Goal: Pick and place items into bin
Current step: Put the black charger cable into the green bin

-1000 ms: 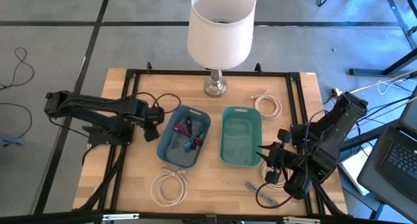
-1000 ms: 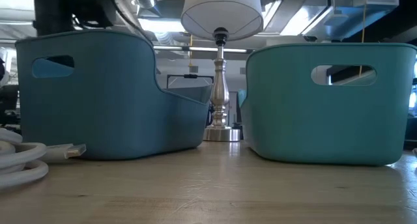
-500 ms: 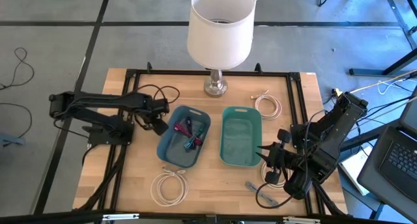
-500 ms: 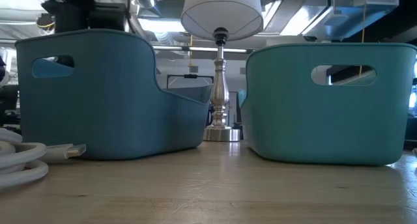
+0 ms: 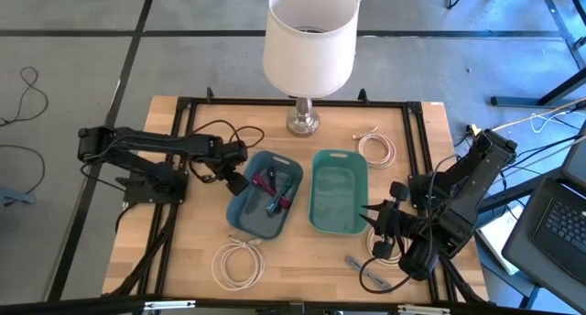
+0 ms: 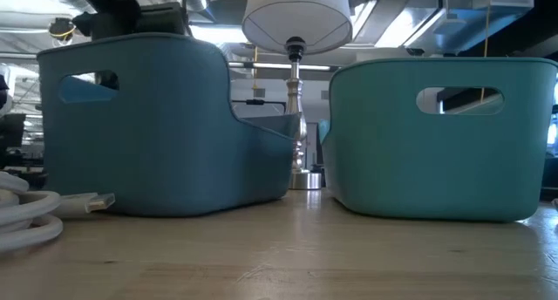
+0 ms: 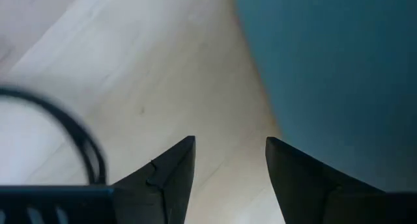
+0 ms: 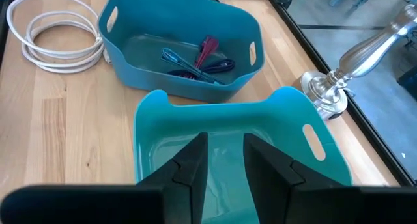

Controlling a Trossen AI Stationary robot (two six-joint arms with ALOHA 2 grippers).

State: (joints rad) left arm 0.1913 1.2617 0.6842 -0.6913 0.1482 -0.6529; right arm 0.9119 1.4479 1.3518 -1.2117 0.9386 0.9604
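Two plastic bins sit side by side in the middle of our wooden counter [image 5: 302, 260]: a darker blue bin [image 5: 265, 194] on the left and a lighter teal bin [image 5: 339, 191] on the right. Inside the blue bin we see small strap-like pieces [image 5: 275, 189] in red, purple and teal lying together on its floor; the teal bin shows nothing in it.

Our left hand [image 5: 233, 166] is low at the far left corner of the blue bin, right against its outer wall, with its two dark fingers [image 7: 166, 175] spread and nothing between them. A thin black cable loop [image 5: 233, 136] of the left arm itself hangs above the counter just beyond that hand, toward the far edge.

Our right hand [image 5: 377, 225] waits at the near right of the teal bin, pointing toward it; its fingers [image 8: 192, 162] stand a little apart and hold nothing.

One coiled white cable [image 5: 236, 263] rests on the counter near the front, left of centre. A second coiled white cable [image 5: 375, 147] lies at the far right, and we can make out part of a third [image 5: 374, 244] under the right arm. A small grey strap piece [image 5: 355, 261] sits near the front right.

A white-shaded lamp [image 5: 309, 40] on a silver base stands at the far edge.
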